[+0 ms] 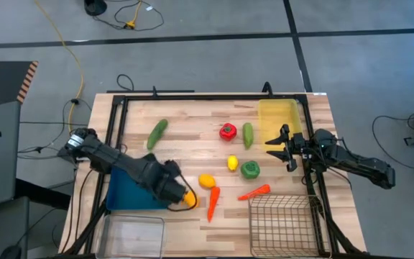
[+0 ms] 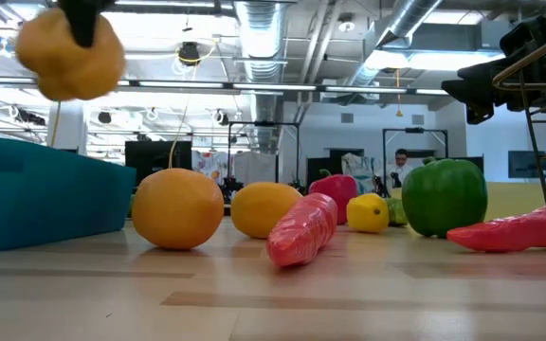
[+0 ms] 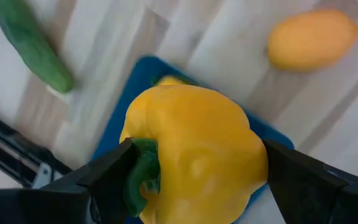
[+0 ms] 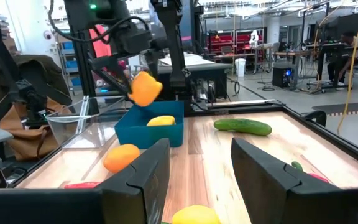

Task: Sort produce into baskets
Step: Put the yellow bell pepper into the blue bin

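My left gripper (image 1: pixel 182 196) is shut on a yellow bell pepper (image 3: pixel 197 155), which is up in the air over the blue tray (image 1: pixel 129 191); the pepper also shows in the low view (image 2: pixel 69 52) and in the right wrist view (image 4: pixel 145 87). Another yellow piece (image 3: pixel 166 81) lies in the blue tray. My right gripper (image 1: pixel 279 144) is open and empty beside the translucent yellow tray (image 1: pixel 279 119). Cucumbers (image 1: pixel 157 134) (image 1: pixel 248 134), a red pepper (image 1: pixel 227 131), a green pepper (image 1: pixel 249 170), lemons (image 1: pixel 232 163) (image 1: pixel 206 180) and carrots (image 1: pixel 213 203) (image 1: pixel 254 192) lie on the table. My left gripper pinches the yellow pepper between its two fingers. One finger (image 3: pixel 104 180) is on the side by the green stem (image 3: pixel 143 174), the other (image 3: pixel 297 180) on the opposite side (image 3: pixel 253 168). The pepper is lifted clear above the blue tray's near corner.
A clear plastic bin (image 1: pixel 131 234) stands at the near left and a wire mesh basket (image 1: pixel 282 223) at the near right. A black frame (image 1: pixel 192 96) runs round the table's edges. People and benches show in the room behind.
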Controlling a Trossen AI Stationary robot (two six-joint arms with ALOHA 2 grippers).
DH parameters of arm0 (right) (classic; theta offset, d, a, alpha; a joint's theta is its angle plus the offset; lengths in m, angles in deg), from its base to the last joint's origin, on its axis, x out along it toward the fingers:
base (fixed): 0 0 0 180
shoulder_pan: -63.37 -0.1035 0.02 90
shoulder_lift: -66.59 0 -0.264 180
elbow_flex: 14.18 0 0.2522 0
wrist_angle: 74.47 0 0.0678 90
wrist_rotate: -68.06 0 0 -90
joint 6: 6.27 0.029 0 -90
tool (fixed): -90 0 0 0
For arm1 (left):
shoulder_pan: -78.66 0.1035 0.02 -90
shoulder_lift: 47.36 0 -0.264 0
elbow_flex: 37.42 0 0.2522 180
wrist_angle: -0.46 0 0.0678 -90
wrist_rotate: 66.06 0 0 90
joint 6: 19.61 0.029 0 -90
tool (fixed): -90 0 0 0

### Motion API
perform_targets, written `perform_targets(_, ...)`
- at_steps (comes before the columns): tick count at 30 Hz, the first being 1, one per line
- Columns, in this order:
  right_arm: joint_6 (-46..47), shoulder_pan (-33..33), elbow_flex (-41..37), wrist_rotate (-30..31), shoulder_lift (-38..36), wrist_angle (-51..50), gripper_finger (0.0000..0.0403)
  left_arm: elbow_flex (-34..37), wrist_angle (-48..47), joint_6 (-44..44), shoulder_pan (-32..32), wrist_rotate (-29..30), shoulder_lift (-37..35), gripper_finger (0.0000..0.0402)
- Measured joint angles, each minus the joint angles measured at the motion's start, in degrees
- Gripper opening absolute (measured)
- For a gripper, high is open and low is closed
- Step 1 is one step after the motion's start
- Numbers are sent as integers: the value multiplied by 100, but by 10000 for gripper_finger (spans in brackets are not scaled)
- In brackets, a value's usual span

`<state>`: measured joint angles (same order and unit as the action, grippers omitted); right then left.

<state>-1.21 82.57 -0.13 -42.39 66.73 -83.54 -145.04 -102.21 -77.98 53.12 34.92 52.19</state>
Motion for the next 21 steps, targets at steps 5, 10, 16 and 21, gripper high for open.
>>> perform_targets(5, -3, 0, 0, 0, 0, 0, 198, 2, 25, -716, -429, 38, 66, 298)
perform_targets(10, -14, 0, 0, 0, 2, 2, 198, 498, 777, -1236, -704, 266, 83, 298)
perform_targets(16, -12, 0, 0, 0, 2, 0, 198, 1187, 1095, -1546, -795, 16, 92, 298)
perform_targets(21, -12, 0, 0, -1, 2, 0, 198, 1549, 1115, -1800, -780, 29, 92, 305)
